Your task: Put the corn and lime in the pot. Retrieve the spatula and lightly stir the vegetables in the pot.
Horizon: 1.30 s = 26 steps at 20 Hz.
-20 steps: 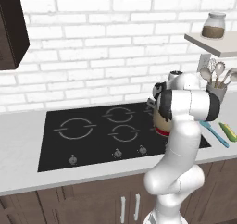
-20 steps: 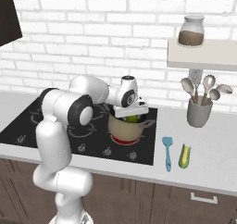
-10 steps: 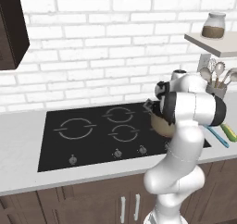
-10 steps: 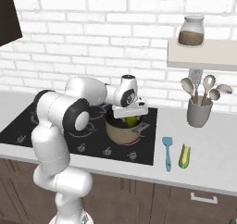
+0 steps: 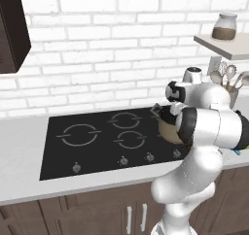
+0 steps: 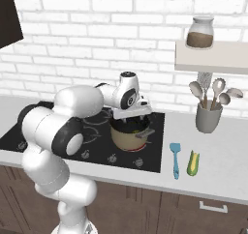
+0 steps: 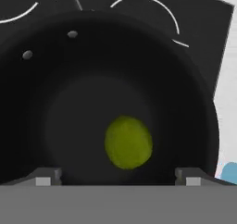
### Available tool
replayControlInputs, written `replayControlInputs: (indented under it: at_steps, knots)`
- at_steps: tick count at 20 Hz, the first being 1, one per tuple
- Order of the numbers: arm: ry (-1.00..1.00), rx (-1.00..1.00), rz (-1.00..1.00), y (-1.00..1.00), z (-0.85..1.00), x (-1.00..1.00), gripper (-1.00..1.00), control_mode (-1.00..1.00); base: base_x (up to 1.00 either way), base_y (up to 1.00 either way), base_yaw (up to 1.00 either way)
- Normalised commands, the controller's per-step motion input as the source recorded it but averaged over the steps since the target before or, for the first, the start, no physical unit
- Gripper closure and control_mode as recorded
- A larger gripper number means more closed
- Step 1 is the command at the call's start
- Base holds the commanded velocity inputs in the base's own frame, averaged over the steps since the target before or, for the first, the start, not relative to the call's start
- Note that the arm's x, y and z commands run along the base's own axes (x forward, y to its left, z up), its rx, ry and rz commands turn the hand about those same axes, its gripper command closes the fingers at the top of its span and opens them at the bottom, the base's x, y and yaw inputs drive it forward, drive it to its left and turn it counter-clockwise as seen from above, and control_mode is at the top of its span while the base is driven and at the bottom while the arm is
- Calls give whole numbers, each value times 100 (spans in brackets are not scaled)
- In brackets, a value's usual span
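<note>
Now the lime (image 7: 128, 142) sits on the pot's (image 6: 127, 137) floor beneath the released, wide-spread gripper (image 7: 118, 174); the corn (image 6: 193, 163) waits by the spatula (image 6: 175, 159). Lifting carelessly risks clipping the rim.

We see a black cooktop (image 5: 97, 142) on the grey counter (image 6: 227, 170), a grey utensil cup (image 6: 208, 118) and a shelf (image 6: 213, 59) bearing a jar (image 6: 199, 33).
</note>
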Motion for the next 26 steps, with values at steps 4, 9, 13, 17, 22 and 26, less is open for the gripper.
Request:
replayControlInputs:
  at_steps: [4,9,13,17,22,26]
  knots:
    - [-24,0,0,8,91,-70,-100,-100,0,0,0]
    - [-27,0,-7,-28,86,-100,-100,-100,0,0,0]
    - [-6,0,-16,-100,57,-92,-100,-100,0,0,0]
    - [0,-3,-22,-100,10,-31,-100,-100,0,0,0]
    - [0,-4,-19,-100,-3,-1,-100,-100,0,0,0]
    - [2,0,-13,-92,-19,0,-100,-100,0,0,0]
